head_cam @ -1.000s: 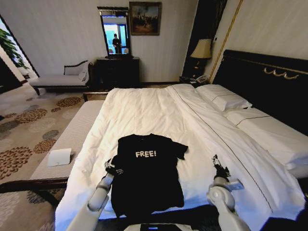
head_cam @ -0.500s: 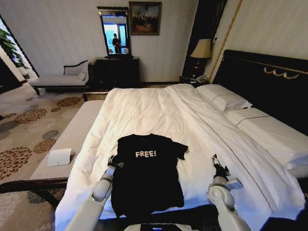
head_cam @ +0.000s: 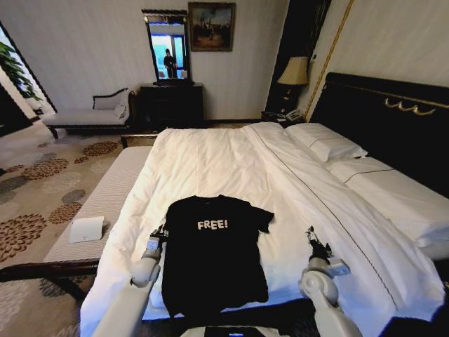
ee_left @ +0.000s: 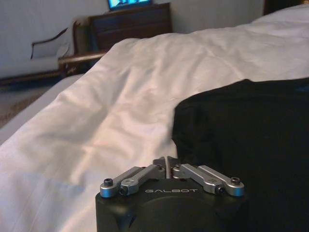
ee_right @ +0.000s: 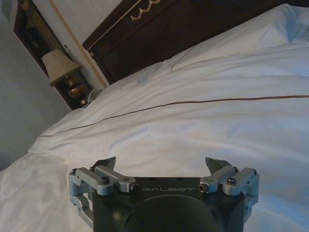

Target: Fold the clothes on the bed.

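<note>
A black T-shirt (head_cam: 214, 256) with white "FREE!" lettering lies flat on the near part of the bed (head_cam: 210, 165), collar toward the far side. My left gripper (head_cam: 156, 237) holds the shirt's left sleeve edge. In the left wrist view this gripper (ee_left: 165, 160) is shut, its tips meeting on the edge of the dark fabric (ee_left: 241, 130). The sleeve's edge is pinched between the tips. My right gripper (head_cam: 311, 235) is over bare duvet to the right of the shirt. It stands open (ee_right: 161, 166) with nothing between its fingers.
White pillows (head_cam: 326, 144) lie against the dark headboard (head_cam: 393, 116) at the right. A long striped bench (head_cam: 105, 200) runs along the bed's left side with a white box (head_cam: 86, 229) on it. A chaise (head_cam: 88, 114), dresser (head_cam: 172, 105) and lamp (head_cam: 295, 72) stand at the far wall.
My left gripper has moved a little to the left, from over the sleeve to its outer edge. The right gripper has barely moved.
</note>
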